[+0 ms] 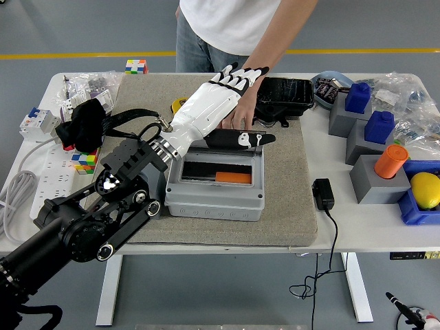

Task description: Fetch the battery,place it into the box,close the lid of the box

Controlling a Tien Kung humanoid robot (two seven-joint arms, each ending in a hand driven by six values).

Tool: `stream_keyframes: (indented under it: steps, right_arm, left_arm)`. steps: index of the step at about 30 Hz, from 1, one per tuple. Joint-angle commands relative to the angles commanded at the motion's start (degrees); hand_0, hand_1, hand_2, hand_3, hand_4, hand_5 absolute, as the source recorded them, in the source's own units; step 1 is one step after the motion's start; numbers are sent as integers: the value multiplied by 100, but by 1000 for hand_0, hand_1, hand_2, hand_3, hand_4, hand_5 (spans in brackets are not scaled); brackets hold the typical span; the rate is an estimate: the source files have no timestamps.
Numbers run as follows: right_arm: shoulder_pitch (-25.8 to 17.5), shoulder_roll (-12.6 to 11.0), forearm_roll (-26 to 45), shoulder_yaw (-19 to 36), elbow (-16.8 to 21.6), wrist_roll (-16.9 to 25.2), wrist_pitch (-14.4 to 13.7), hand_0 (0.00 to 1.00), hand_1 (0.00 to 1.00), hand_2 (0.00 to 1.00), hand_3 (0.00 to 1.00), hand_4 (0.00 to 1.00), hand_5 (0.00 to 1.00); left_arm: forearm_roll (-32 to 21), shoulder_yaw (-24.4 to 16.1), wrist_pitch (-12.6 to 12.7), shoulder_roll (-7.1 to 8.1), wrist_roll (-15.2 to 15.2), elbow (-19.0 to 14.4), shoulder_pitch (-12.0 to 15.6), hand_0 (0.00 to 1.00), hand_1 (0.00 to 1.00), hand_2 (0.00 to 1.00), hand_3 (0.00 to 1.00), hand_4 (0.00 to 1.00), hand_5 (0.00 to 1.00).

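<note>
Lid time: battery in, box open.
Left hand (223, 103) hangs over the box's (214, 199) far edge, at twelve o'clock from the opening, white fingers (237, 77) stretched flat and together, thumb out toward three, gripping nothing. Battery (232, 178), the orange block, lies inside the box, so fetching and placing look done. Lid (237, 133) stands raised along the far rim, just under the palm, a likely spot for pressing it down. Person's hand (240, 118) rests at the lid's far side, perhaps steadying it. Right arm shows only its tip, at the bottom-right corner.
</note>
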Motion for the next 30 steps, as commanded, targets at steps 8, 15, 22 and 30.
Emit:
stream_keyframes:
  steps: [8, 15, 22, 30]
  right_arm:
    - [1, 1, 89, -88, 0, 10, -10, 883, 862, 833, 883, 998, 998]
    - [-9, -14, 49, -50, 0, 4, -8, 883, 862, 834, 883, 998, 998]
    - [-8, -27, 75, -90, 0, 10, -13, 882, 862, 831, 883, 998, 998]
    - [11, -40, 76, -78, 0, 14, -20, 882, 862, 832, 882, 998, 998]
  left_arm:
    - [58, -256, -1262, 197, 933, -639, 287, 902, 868, 823, 832, 998, 998]
    - [166, -350, -1482, 419, 1182, -1317, 579, 805, 786, 762, 786, 998, 998]
    - [223, -450, -1607, 609, 1364, -1831, 758, 697, 726, 718, 743, 998, 998]
    - [233, -488, -1685, 683, 1386, -1781, 889, 695, 726, 715, 744, 998, 998]
